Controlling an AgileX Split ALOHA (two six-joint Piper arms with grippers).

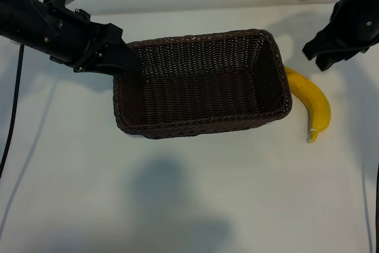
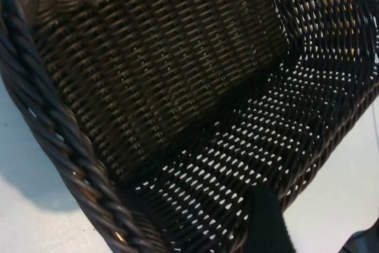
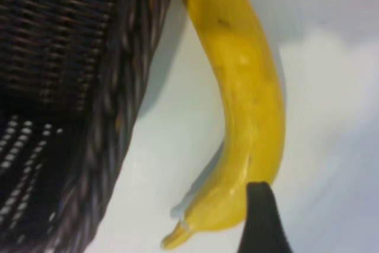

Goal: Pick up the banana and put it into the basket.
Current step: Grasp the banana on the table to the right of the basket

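The yellow banana [image 1: 312, 102] lies on the white table just right of the dark brown wicker basket [image 1: 201, 124], touching or almost touching its right end. My right gripper [image 1: 317, 56] hovers open above the banana's far end with nothing in it. In the right wrist view one black fingertip [image 3: 260, 208] shows in front of the banana [image 3: 246, 87] near its stem, beside the basket rim [image 3: 121, 99]. My left gripper [image 1: 128, 63] stands open at the basket's left end. One of its fingers [image 2: 267, 223] reaches over the woven wall [image 2: 177, 75].
The white table [image 1: 195, 194] stretches out in front of the basket, with shadows of the arms on it. A black cable [image 1: 13, 117] hangs down at the far left.
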